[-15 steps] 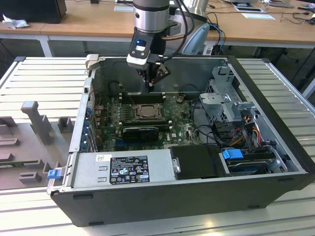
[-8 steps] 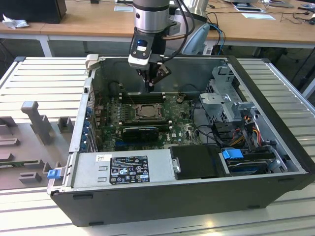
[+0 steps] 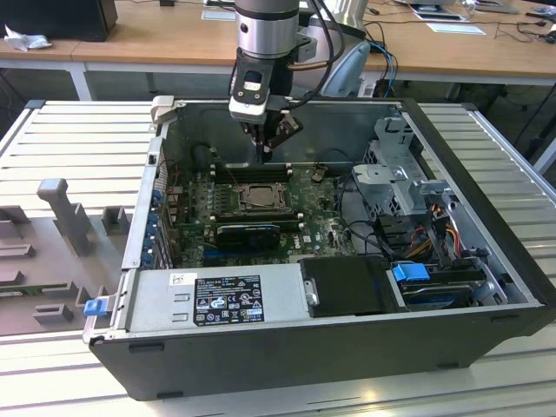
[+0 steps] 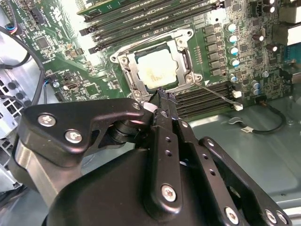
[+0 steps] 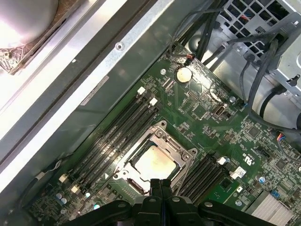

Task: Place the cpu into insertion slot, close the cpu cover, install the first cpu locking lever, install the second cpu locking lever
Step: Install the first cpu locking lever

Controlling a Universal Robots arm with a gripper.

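While the gripper hovers pinched together, cpu pale silver, smudged, framed by cpu cover.

You see the cpu lying in the slot, with the cover down flat around it. Your gripper has its fingers pressed together, tips at the cover's edge. Memory slots flank it, and a coin battery sits on the board.

I see a long wooden desk behind, and a ribbed metal table under even indoor light
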